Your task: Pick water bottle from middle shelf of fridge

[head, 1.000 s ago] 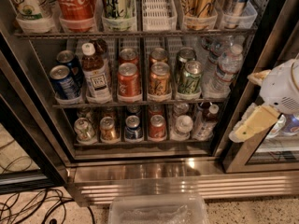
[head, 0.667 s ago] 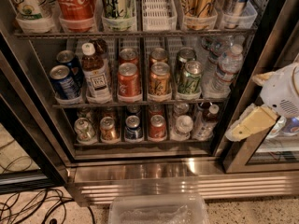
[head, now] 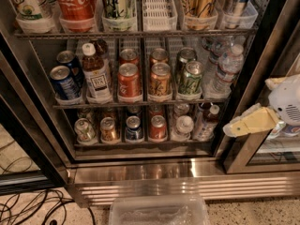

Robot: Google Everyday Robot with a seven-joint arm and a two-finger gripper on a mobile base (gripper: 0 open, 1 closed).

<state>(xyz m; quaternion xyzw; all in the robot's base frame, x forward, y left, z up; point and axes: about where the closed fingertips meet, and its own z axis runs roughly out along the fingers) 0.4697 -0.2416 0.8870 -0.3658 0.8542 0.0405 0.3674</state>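
The water bottle (head: 227, 70) stands upright at the far right end of the middle shelf (head: 140, 104) of the fridge (head: 140, 173), white cap up, in the last lane beside the black door frame. Just left of the water bottle is a green can (head: 191, 78). Farther left of it along the same rack come an orange can (head: 160, 79), a red can (head: 129, 80), a brown tea bottle (head: 96, 75) and a blue can (head: 63, 82). The end effector (head: 241, 124) hangs outside the cabinet, below and to the right of the water bottle and apart from it, pointing left toward the door frame. It touches no drink, and it is released.
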